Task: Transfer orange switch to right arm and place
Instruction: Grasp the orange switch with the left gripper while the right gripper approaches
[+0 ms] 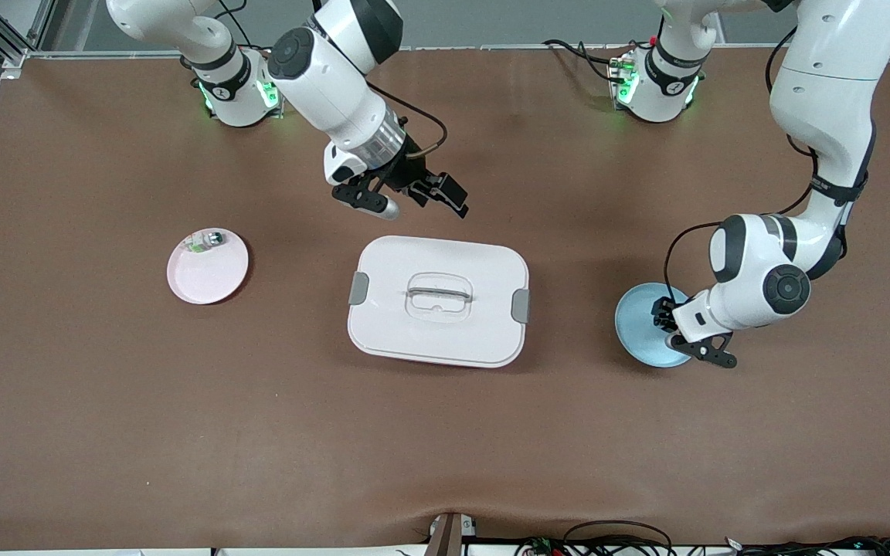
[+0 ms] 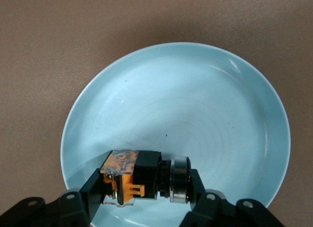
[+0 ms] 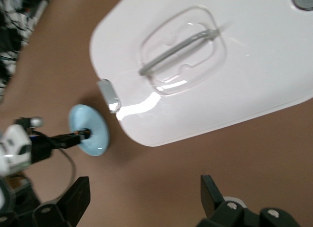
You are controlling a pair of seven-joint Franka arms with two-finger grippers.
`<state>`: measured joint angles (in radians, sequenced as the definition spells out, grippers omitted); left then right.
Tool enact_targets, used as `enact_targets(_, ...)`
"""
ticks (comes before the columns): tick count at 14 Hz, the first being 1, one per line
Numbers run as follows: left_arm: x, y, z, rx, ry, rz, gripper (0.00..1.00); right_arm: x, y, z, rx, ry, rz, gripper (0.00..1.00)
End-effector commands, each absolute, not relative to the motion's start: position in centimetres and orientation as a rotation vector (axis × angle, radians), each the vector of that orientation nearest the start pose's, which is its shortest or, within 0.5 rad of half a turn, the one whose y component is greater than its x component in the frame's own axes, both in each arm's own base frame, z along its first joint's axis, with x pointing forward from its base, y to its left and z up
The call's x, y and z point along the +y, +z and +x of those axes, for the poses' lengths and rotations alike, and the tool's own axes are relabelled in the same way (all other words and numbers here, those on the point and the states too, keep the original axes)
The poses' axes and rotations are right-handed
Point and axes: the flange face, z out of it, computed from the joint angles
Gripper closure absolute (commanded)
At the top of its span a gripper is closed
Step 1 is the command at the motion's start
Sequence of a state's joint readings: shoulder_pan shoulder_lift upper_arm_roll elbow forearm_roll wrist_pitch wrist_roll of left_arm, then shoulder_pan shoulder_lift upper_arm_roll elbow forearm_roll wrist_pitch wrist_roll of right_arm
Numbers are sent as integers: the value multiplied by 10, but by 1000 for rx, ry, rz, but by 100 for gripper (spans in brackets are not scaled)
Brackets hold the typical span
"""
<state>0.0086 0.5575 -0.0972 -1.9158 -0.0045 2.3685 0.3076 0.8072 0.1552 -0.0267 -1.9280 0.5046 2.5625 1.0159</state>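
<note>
The orange switch (image 2: 139, 170), a black stubby part with orange marks and a silver ring, sits between the fingers of my left gripper (image 2: 145, 182). The gripper is shut on it, low over the light blue plate (image 2: 195, 104). In the front view my left gripper (image 1: 665, 316) is at that blue plate (image 1: 640, 333), toward the left arm's end of the table; the switch is hidden there. My right gripper (image 1: 412, 201) is open and empty, up in the air over the table just past the white box's edge. Its fingers are wide apart in the right wrist view (image 3: 145, 195).
A white lidded box (image 1: 437, 301) with a clear handle and grey clips lies in the middle of the table, also in the right wrist view (image 3: 244, 56). A pink plate (image 1: 209, 274) toward the right arm's end holds a small clear-and-green part (image 1: 204, 242).
</note>
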Motion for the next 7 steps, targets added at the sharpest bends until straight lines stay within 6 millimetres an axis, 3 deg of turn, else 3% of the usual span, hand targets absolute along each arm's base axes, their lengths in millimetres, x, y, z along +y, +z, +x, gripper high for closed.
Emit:
enact_targets(1,-55,194,613,619,150,-3147,88,436,491,452,784,-31,-2284,0)
enact_targets(3,-55,200,615,603,150,-3152,95,435,494,454,643,-106,-2301,0)
enact_targets(7,-61,230,623,597,180,-3170,96,429,481,456,337,-105,-2359,0)
